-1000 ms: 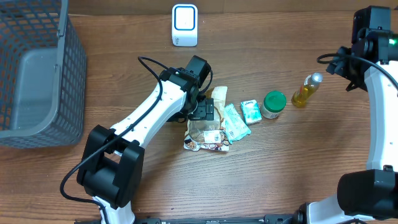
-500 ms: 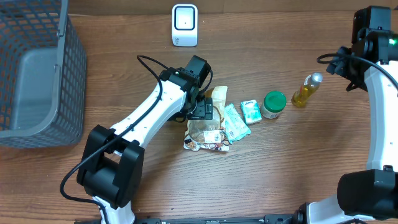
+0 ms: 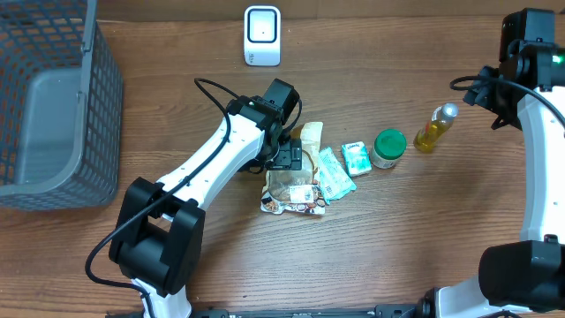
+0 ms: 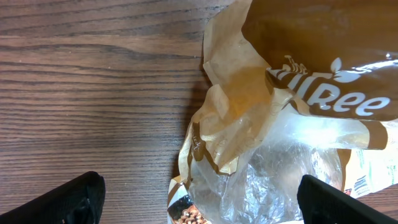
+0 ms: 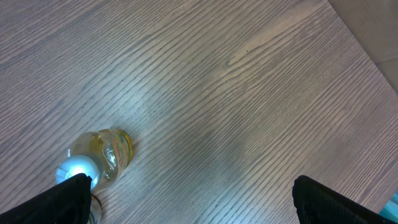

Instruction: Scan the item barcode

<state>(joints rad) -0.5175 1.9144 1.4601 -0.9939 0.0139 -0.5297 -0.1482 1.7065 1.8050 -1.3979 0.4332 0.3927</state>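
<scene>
Left claw (image 4: 199, 208), fingers spread wide and gripping nothing, hangs directly over the brown bag (image 3: 296, 181). The bag lies mid-tabletop (image 3: 177, 53), brown morsels printed on it, nearer the viewer than the white scanner (image 3: 262, 35) at the far edge. To the bag's right, in a row: teal packets (image 3: 334, 172), a green-lidded jar (image 3: 387, 147), and a bottle (image 3: 433, 131) holding yellow liquid, with the right claw (image 5: 193, 202) raised near the bottle, likewise wide open and holding nothing; the mesh basket (image 3: 97, 115) at left shows a grey inner floor.
</scene>
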